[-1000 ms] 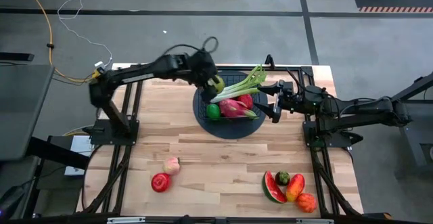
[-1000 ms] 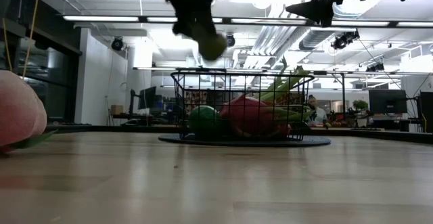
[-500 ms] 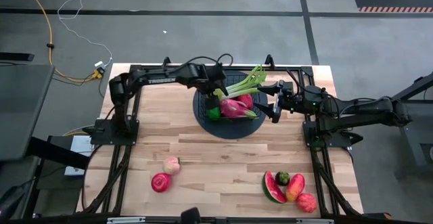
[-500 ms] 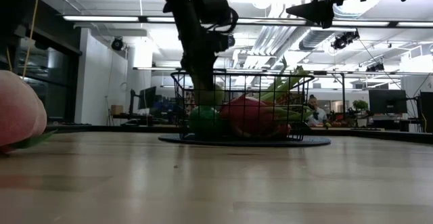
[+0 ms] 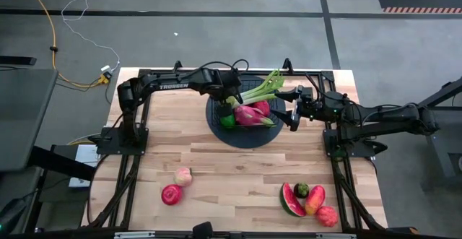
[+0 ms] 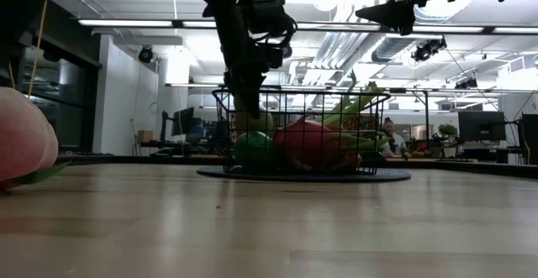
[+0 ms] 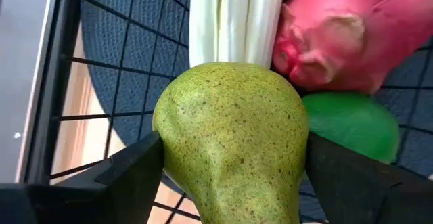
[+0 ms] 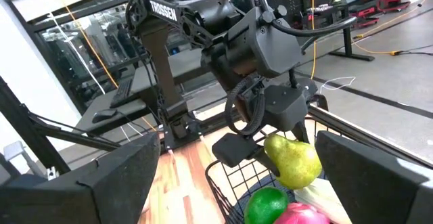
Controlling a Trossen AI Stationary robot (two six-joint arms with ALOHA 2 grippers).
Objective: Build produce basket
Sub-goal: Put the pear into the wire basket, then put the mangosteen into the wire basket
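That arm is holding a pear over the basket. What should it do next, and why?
Probably lower a little and let go: the left gripper holds the pear just inside the basket, right above the green pepper and dragon fruit.

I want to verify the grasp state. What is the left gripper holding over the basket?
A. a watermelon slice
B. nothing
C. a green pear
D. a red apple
C: the left gripper has its fingers on both sides of a speckled green pear above the basket.
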